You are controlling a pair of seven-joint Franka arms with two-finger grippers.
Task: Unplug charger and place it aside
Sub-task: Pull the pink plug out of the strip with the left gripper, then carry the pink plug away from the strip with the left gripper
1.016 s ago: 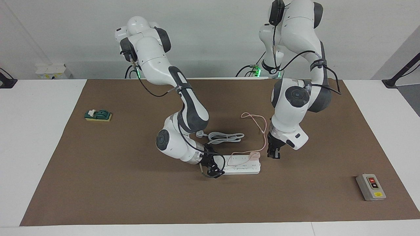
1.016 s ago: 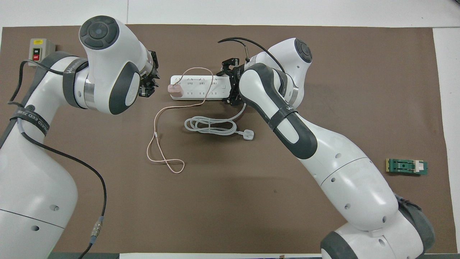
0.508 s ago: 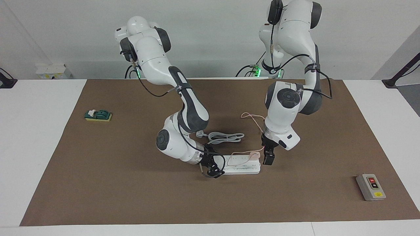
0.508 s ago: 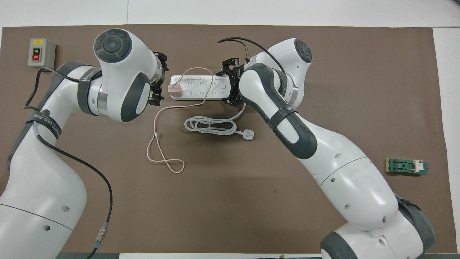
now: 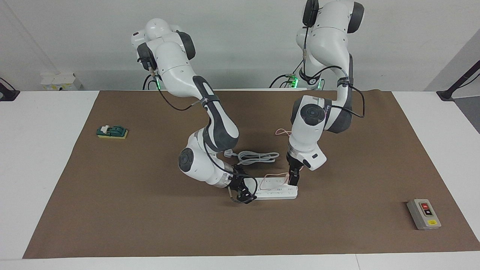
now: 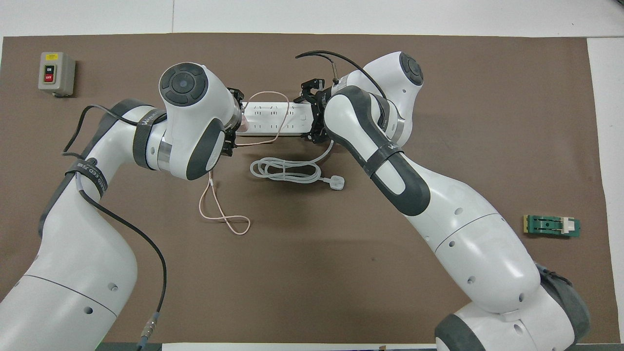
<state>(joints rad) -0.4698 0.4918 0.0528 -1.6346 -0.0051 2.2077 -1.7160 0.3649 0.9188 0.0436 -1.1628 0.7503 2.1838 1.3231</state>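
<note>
Brown mat [image 6: 312,273] covered the table. White power strip [image 6: 278,118] lay between the two grippers. Left gripper [image 6: 233,127], largely hidden under its own wrist, sat over the strip's end toward the left arm, where a sliver of the pink charger [image 6: 243,127] showed. Thin pink cable [image 6: 222,212] looped across the strip and trailed on the mat nearer the robots than the left gripper. Right gripper [image 6: 312,114] sat at the strip's other end. Coiled white cord [image 6: 285,171] with white plug [image 6: 336,183] lay nearer the robots than the strip. Grey switch box [image 6: 56,73] and green block [image 6: 552,226] lay well apart from both grippers.
</note>
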